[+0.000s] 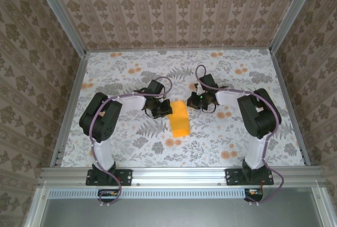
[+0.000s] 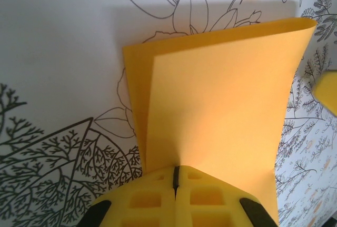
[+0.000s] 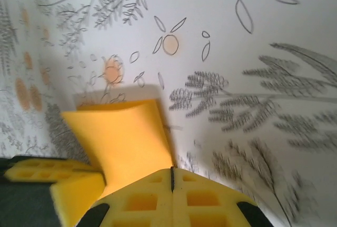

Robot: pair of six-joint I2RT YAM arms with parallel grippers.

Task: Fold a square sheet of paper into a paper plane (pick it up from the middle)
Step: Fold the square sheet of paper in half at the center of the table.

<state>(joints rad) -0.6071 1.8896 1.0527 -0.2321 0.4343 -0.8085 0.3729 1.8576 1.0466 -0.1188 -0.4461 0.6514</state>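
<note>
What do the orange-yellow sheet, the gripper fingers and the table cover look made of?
The square sheet of paper: thin matte paper, curling softly at its fold. Fingers of the left gripper: yellow, matte, with moulded square pockets, likely plastic or rubber. Table cover: smooth floral-printed sheet, perhaps vinyl or paper; unclear.

You're in a robot lab cell: aluminium-profile frame (image 1: 179,175), damask wallpaper panels (image 1: 179,11) as walls, floral-print tabletop (image 1: 118,74).

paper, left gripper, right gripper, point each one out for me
paper (image 1: 180,120): top view, middle of its upper face
left gripper (image 2: 176,177): left wrist view, seam between its closed fingertips
right gripper (image 3: 171,177): right wrist view, seam between its closed fingertips
</note>
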